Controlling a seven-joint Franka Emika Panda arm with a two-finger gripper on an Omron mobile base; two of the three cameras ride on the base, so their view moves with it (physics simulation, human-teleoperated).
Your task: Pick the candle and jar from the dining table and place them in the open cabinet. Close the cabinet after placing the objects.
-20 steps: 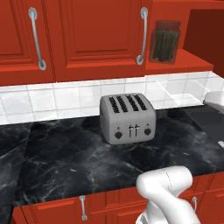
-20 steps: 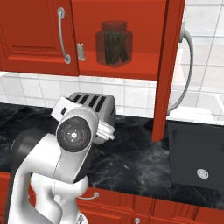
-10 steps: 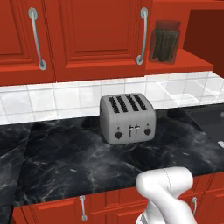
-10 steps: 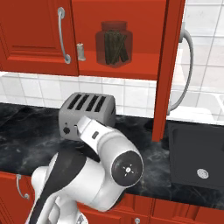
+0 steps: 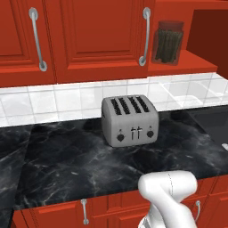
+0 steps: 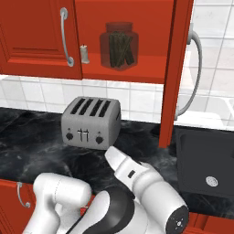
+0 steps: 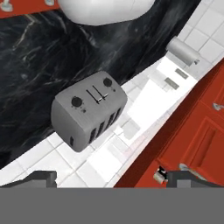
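The jar (image 6: 119,45), clear glass with dark contents and a dark lid, stands on the red inner shelf of the open cabinet (image 6: 132,75). It also shows at the upper right in the left base view, jar (image 5: 168,42). The small pale candle (image 6: 84,53) stands on the same shelf, just left of the jar. The cabinet door (image 6: 176,68) hangs open, edge-on, with its curved silver handle (image 6: 196,73). My gripper (image 7: 113,177) is open with nothing between its fingertips (image 7: 41,177), looking down at the toaster. The dining table is out of view.
A grey four-slot toaster (image 6: 91,121) sits on the black marble counter (image 5: 67,164) below the cabinet. A dark sink (image 6: 205,164) lies at the right. Shut red wall cabinet doors (image 5: 98,35) are on the left, red base cabinets (image 5: 89,211) below. My arm (image 6: 137,201) is folded low before the counter.
My arm has swung across the foreground of the right base view, from left to right. The jar, candle, cabinet door and toaster have not moved. The gripper stays open.
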